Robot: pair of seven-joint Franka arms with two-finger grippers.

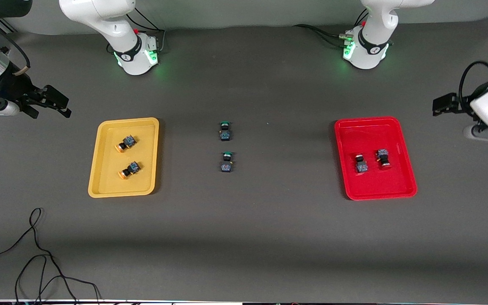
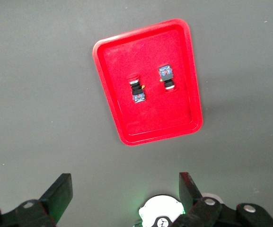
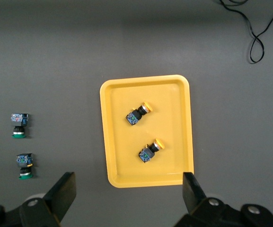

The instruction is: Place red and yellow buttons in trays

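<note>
Table [image 1: 244,237]: dark grey, both arms drawn back, waiting.
Yellow tray [image 1: 100,186]: toward right arm's end, holding both yellow buttons [image 1: 126,143].
Red tray [image 1: 345,127]: toward left arm's end, holding both red buttons [image 1: 383,156].
Right end effector [image 1: 53,103]: beside yellow tray's outer end, fingers spread wide, empty.
Left end effector [image 1: 443,104]: beside red tray's outer end, fingers apart, empty.
Green buttons [image 1: 225,131]: mid-table between the trays.
Judgement: nothing left to fetch.

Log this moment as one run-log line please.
yellow buttons: in yellow tray | red buttons: in red tray | left pincer: open, over table | right pincer: open, over table
</note>
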